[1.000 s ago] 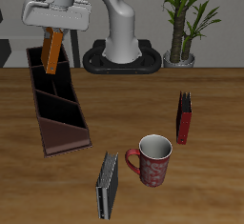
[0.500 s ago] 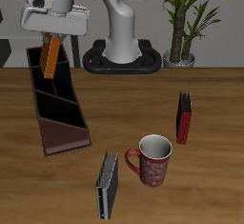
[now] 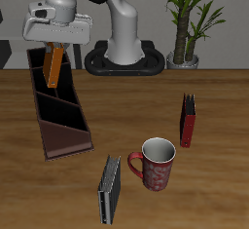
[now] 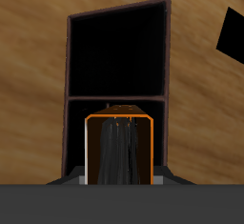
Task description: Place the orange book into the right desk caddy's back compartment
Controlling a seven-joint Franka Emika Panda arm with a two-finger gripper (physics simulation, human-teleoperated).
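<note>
Since the earlier frame our gripper (image 3: 54,40) has carried the orange book (image 3: 53,63) down and slightly farther back. We pinch it by its top so it hangs upright above the right desk caddy (image 3: 58,111), apparently over the back compartment (image 3: 43,69); the fingertips themselves are hidden behind the book.

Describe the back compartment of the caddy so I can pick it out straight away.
Find the long dark-brown caddy lying on the table. Look at its divided middle section, under the gripper holding the orange book. The back compartment is the left half of that section, on the caddy's taller side.
</note>
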